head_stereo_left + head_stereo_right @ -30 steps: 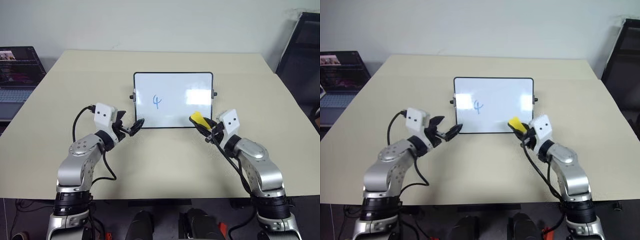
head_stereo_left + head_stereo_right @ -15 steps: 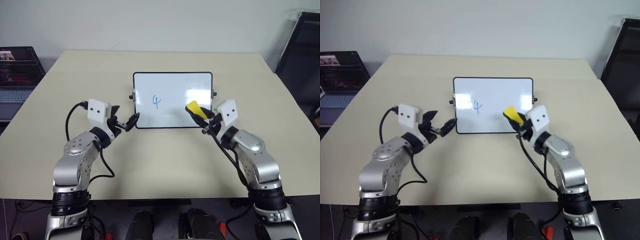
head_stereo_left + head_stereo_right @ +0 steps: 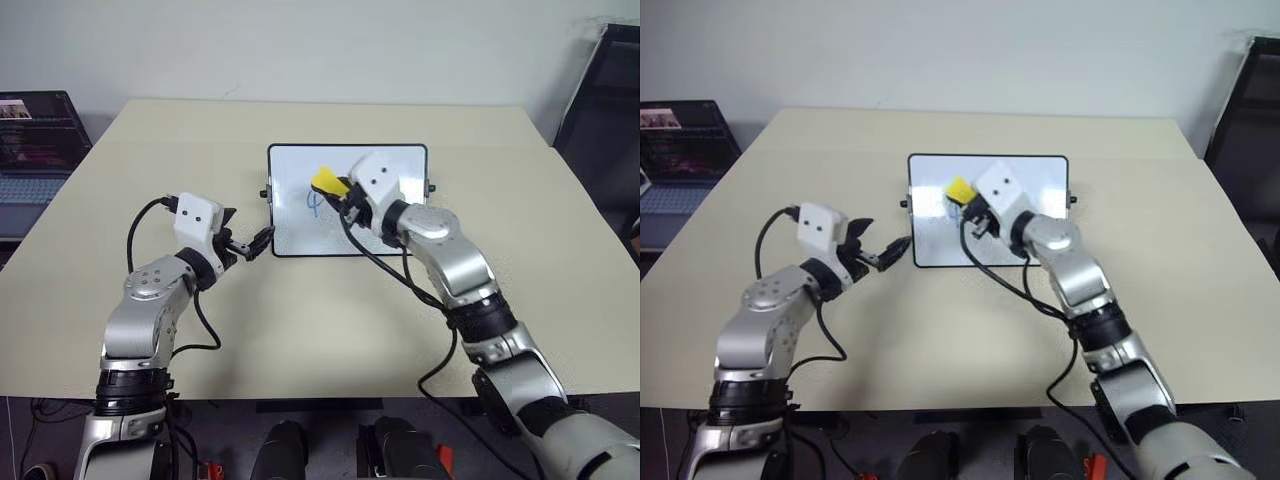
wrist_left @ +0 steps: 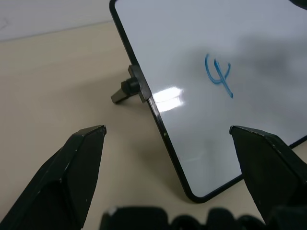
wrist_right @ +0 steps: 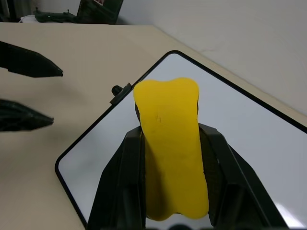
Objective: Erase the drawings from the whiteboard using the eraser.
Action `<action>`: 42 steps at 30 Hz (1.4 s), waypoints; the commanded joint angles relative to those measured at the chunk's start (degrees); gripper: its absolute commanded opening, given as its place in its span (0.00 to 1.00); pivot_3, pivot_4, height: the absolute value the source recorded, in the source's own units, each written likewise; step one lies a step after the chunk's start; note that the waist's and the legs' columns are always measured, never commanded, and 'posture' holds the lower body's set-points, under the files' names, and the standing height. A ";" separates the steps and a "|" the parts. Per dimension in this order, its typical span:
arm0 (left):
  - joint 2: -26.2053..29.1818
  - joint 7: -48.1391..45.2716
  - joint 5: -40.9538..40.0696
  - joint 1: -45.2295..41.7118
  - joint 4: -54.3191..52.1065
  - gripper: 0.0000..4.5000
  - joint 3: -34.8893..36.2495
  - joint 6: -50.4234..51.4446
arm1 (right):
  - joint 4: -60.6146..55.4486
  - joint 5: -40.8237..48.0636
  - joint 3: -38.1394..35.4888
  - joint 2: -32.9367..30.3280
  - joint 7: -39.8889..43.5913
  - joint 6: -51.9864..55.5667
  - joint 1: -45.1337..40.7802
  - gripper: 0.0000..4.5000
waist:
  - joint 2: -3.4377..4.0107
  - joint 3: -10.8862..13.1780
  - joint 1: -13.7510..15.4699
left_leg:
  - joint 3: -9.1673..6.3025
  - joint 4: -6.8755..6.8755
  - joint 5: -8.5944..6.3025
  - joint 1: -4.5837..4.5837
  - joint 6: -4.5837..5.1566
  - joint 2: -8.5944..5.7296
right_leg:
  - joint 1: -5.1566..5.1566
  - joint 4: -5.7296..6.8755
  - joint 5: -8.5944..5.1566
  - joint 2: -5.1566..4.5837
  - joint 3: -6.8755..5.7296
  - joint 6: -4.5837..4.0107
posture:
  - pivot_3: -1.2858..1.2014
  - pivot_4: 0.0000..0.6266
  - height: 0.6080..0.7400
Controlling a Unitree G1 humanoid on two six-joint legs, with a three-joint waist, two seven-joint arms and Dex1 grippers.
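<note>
The whiteboard [image 3: 346, 200] stands propped up at the centre of the table [image 3: 560, 250], with 1 blue drawing [image 4: 218, 74] remaining on its left half. The right gripper [image 3: 343, 195] is clamped fully on the eraser [image 3: 325, 181], which it carries above that mark. The left gripper [image 3: 256, 243] hangs with its fingers spread and nothing between them, just off the board's left near corner. For a clean wipe, bring the eraser in until its dark underside sits flat on the glossy surface, then stroke across the mark with steady pressure; bracing the frame with the left gripper would likely stop the board sliding. The left wrist view shows the mark whole, whereas in the head views the eraser partly covers it. The right wrist view shows both fingers [image 5: 120, 187] pressed against the eraser's sides.
</note>
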 commanded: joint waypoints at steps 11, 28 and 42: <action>3.11 -5.60 2.11 -3.20 1.41 1.00 -3.62 -2.29 | 28.22 -7.41 0.98 3.62 -0.25 -14.84 -15.06 0.25 | 0.02 0.01 -0.11 | -0.08 -0.01 0.00 -0.07 0.00 0.03 | -0.06 0.02 0.01 -0.01 0.00 -0.02 | 0.52 0.24 1.00; 2.61 -7.91 2.59 -1.83 0.78 1.00 -4.94 -3.65 | 36.86 -14.31 3.81 3.78 1.33 -19.39 -16.55 0.25 | 0.03 0.02 -0.28 | -0.16 0.02 0.00 -0.04 0.00 0.02 | -0.06 0.14 0.01 -0.02 0.02 -0.02 | 0.52 0.24 1.00; 2.62 -8.84 2.62 -1.03 0.18 1.00 -5.44 -3.97 | 38.38 -14.32 4.87 3.14 12.31 -15.26 -17.33 0.25 | 0.03 0.02 -0.33 | -0.14 0.06 0.00 0.01 0.00 0.01 | -0.10 0.33 0.00 -0.02 0.01 -0.03 | 0.52 0.24 1.00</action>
